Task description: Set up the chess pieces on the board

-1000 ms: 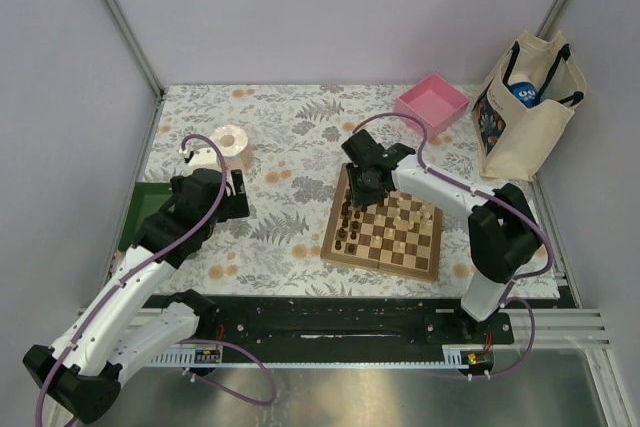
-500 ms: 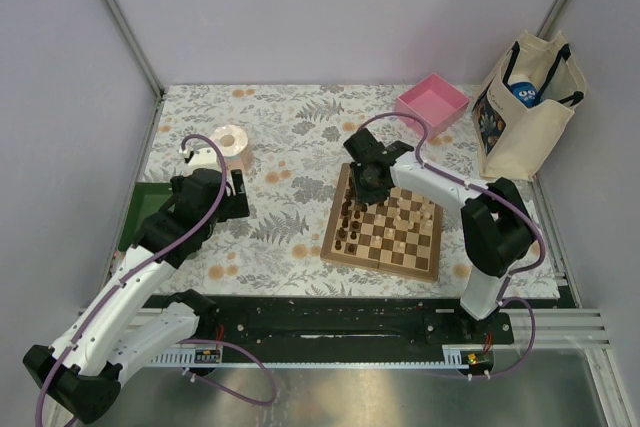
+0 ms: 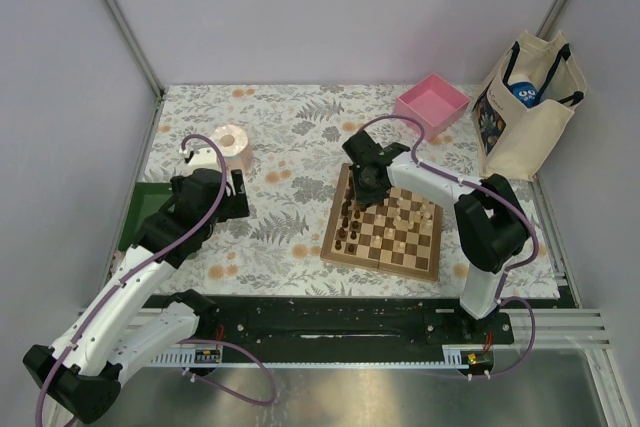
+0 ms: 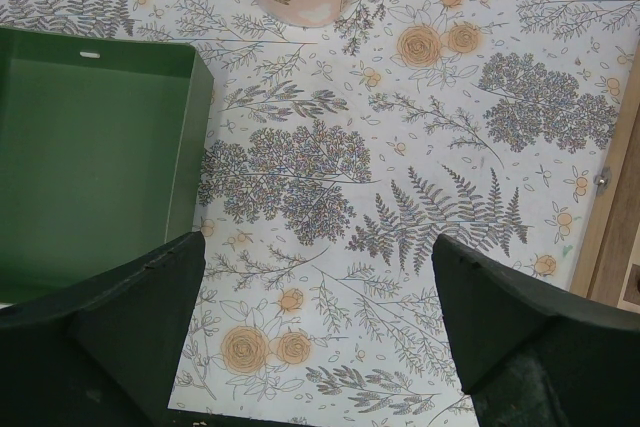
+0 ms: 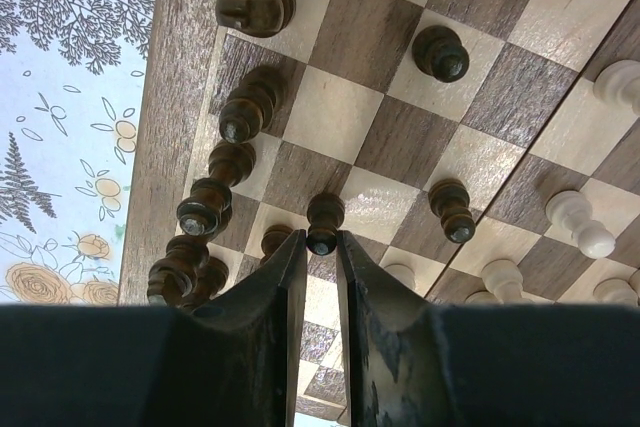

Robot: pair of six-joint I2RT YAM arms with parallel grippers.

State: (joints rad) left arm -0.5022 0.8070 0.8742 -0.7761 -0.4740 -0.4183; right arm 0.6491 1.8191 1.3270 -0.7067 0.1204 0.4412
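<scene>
Standing between the right claw (image 5: 320,247) tips, apparently pinched: one dark pawn (image 5: 325,217).

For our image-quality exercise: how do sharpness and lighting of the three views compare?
Right wrist view: dark pawn and board sharp, right gripper dark and featureless. Left wrist view: tablecloth crisp, left gripper silhouetted. Top view: even light, chess pieces tiny.

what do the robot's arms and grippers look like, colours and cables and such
Both arms are alike: the left arm and right arm have white links between bulky black joints, with a purple cable looped along each. The left gripper has broad, dark wedge-shaped fingers; the right gripper shows the same dark fingers tapering to thin tips.
</scene>
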